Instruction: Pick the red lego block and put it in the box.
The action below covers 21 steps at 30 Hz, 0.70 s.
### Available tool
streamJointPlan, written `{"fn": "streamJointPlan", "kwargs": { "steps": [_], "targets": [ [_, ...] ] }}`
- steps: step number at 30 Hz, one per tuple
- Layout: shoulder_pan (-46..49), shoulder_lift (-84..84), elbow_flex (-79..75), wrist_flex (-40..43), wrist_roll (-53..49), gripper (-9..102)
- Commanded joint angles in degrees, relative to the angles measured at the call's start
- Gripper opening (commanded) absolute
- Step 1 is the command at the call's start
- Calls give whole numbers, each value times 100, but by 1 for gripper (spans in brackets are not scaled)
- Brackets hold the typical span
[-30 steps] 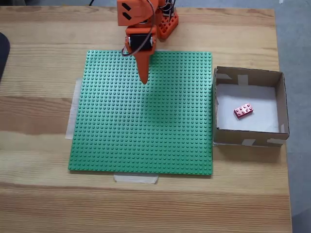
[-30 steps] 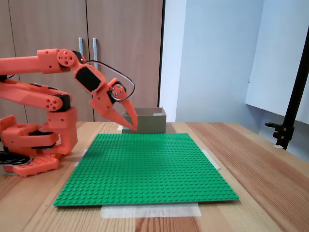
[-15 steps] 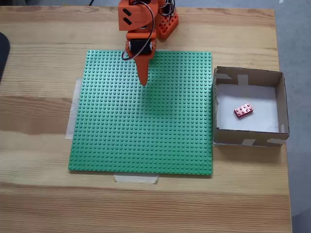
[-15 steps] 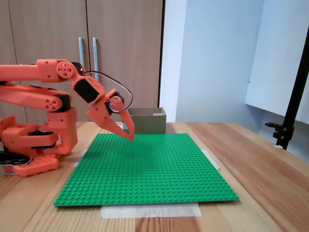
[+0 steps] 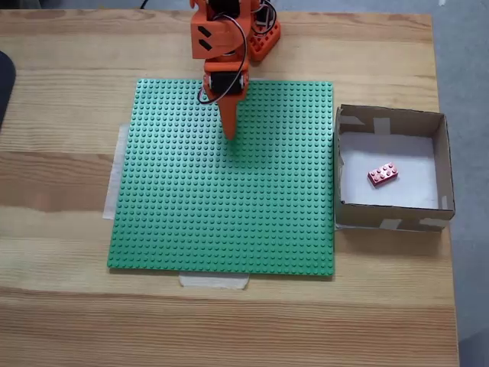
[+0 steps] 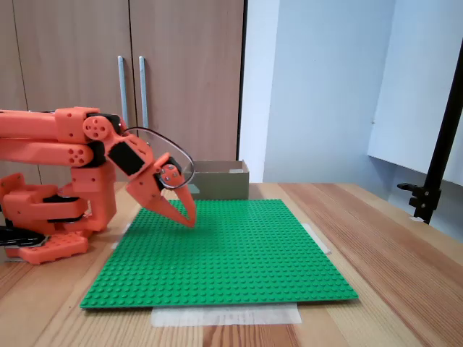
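Folding down and back toward the base at upper centre of the frame w/ gripper (image 5: 228, 134) pinched closed, empty, tip now lower over the green baseplate (image 5: 221, 229), while red lego block (image 5: 383, 175) is lying inside the box (image 5: 444, 164) at right — task looking done, arm prob. parking.

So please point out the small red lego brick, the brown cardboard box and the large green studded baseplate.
small red lego brick (image 5: 383, 174), a fixed view, studded top.
brown cardboard box (image 5: 390, 120), a fixed view, far wall.
large green studded baseplate (image 6: 231, 249), a fixed view, bare middle.
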Motion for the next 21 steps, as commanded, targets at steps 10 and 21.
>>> {"fn": "streamJointPlan", "kwargs": {
  "steps": [10,21],
  "targets": [
    [-18,501,729,-378,105,-1],
    [-26,501,738,-413,211,-1]
  ]
}}
